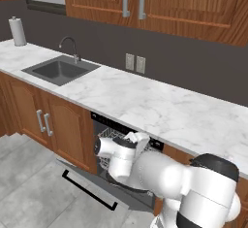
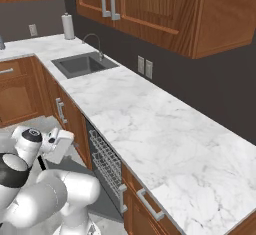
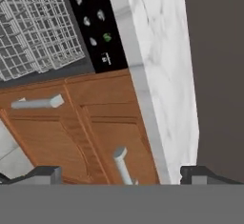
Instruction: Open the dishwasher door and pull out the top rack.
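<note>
Nearest my camera, the gripper [image 3: 119, 174] stands spread and empty over the wooden cabinet [image 3: 95, 132]. With the dishwasher door [image 1: 92, 186] already down, I'd swing toward ten o'clock, where the top rack [image 3: 35, 27] waits, and hook its front wire squarely.

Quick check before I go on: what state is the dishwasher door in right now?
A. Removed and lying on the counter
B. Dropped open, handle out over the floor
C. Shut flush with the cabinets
B: the dishwasher door hangs down open with its black bar handle out over the floor, and white wire racks show in the opening.
</note>
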### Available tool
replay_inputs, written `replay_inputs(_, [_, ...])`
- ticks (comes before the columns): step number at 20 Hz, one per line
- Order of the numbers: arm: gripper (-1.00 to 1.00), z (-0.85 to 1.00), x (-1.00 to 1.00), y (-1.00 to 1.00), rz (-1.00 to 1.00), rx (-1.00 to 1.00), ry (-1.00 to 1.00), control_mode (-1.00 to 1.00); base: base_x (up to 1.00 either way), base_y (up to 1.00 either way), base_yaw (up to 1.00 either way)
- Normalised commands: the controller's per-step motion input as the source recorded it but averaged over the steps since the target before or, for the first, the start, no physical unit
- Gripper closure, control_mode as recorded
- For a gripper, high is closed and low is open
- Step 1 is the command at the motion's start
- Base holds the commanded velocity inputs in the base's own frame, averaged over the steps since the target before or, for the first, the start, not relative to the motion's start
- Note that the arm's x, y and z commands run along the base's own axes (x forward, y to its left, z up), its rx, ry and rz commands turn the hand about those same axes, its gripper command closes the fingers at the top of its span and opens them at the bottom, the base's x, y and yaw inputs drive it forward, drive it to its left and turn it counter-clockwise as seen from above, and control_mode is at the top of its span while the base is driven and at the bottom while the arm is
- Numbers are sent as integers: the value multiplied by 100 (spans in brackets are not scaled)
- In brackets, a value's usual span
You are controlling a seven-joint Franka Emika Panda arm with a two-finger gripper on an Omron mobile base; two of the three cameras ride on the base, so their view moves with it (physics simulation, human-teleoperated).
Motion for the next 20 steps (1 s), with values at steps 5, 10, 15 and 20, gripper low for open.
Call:
replay_inputs(5, [-100,-51,22,-2,9,6,5,-100,0,0,0])
replay_inputs(10, [-100,-47,25,0,17,3,0,-100,0,0,0])
replay_inputs(15, [-100,-36,35,0,17,2,0,-100,0,0,0])
replay_inputs(20, [-100,-38,38,0,13,1,0,-100,0,0,0])
